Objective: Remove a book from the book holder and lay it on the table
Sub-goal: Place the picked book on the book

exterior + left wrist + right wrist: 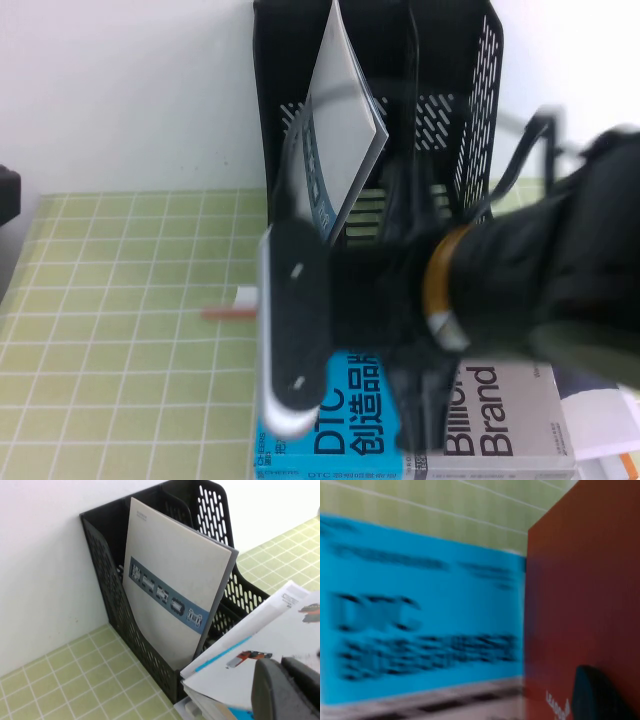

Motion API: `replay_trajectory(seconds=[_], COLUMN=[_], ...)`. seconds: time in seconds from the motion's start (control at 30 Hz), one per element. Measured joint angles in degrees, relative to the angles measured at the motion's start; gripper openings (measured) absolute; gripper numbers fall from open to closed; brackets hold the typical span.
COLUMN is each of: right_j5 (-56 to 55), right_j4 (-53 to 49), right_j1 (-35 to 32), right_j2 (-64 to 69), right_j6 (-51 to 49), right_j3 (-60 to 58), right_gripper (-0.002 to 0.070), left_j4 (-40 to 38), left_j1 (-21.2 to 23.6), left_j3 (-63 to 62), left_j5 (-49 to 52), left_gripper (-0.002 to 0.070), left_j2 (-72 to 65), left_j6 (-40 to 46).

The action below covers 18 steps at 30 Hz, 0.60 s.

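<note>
The black book holder (478, 100) stands at the back of the green grid table (120, 300) and also shows in the left wrist view (100, 580). My right gripper (592, 674) is shut on the book, with one finger (600, 697) on its red LEADOR cover (580, 580). The book is out of the holder, tilted above a cyan book, its white pages with an orange vehicle photo (260, 635) fanned. In the high view only a red strip (222, 313) of it shows beside my right arm (540, 260). My left gripper (282, 661) is shut and empty, off to the left.
A thin grey booklet with a blue strip (340, 130) leans in the holder's left slot (175, 590). A cyan DTC book (350, 410) and a grey Billion Brand book (500, 410) lie in front of the holder. A white wall stands behind.
</note>
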<state>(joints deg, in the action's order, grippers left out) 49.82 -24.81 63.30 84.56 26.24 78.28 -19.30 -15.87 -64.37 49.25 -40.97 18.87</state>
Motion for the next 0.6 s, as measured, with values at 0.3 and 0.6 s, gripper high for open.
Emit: replay_trajectory(seconds=[0.3,0.6], right_j5=[6.2,7.1], right_j4=[7.2,10.1], right_j1=[0.5,0.5], right_j2=[8.7,9.9], right_j6=[-0.7,-5.0], right_j3=[0.0,0.0], right_gripper=[0.0013,0.0169], left_j4=[0.6,0.6], left_j1=[0.0,0.0], left_j3=[0.0,0.0], left_j5=[1.2,1.3], left_gripper=[-0.0003,-0.0003], left_j2=[0.0,0.0], left_j6=[0.0,0.0])
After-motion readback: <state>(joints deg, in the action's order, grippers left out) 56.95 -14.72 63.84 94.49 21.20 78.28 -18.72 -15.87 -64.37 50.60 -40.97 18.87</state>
